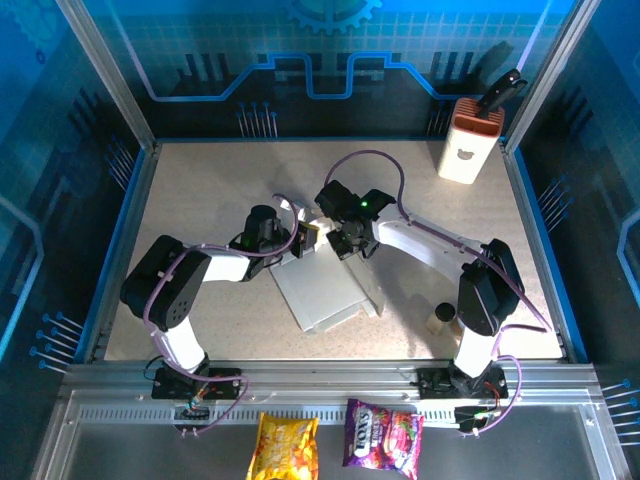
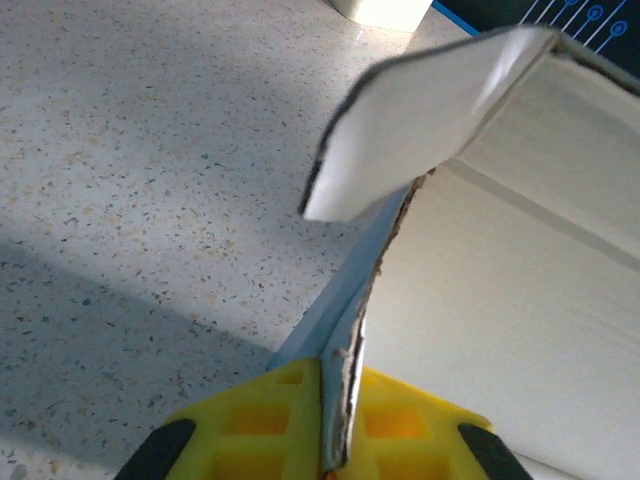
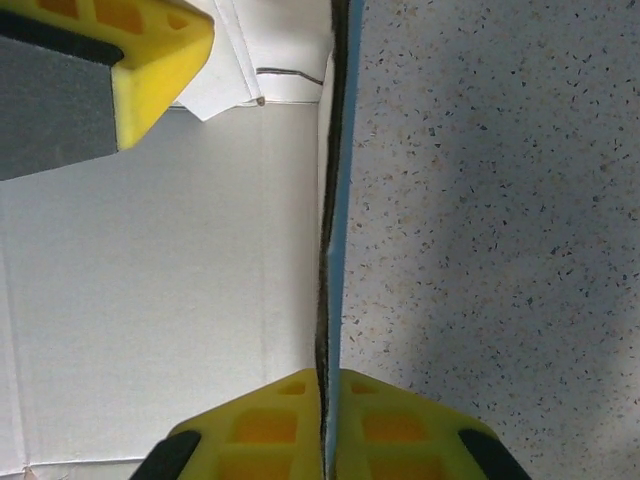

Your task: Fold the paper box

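Note:
The paper box is a pale grey-white cardboard piece lying mid-table with its walls partly raised. My left gripper is at the box's far left corner, and my right gripper is at its far right side. In the left wrist view, the left gripper is shut on a raised wall edge of the paper box, and a bent flap stands above it. In the right wrist view, the right gripper is shut on another upright wall of the paper box, with the left gripper's yellow fingertip at top left.
A tall white-and-orange container with a bear mark stands at the far right corner. A small dark cylinder sits near the right arm's base. Two snack bags lie beyond the table's near rail.

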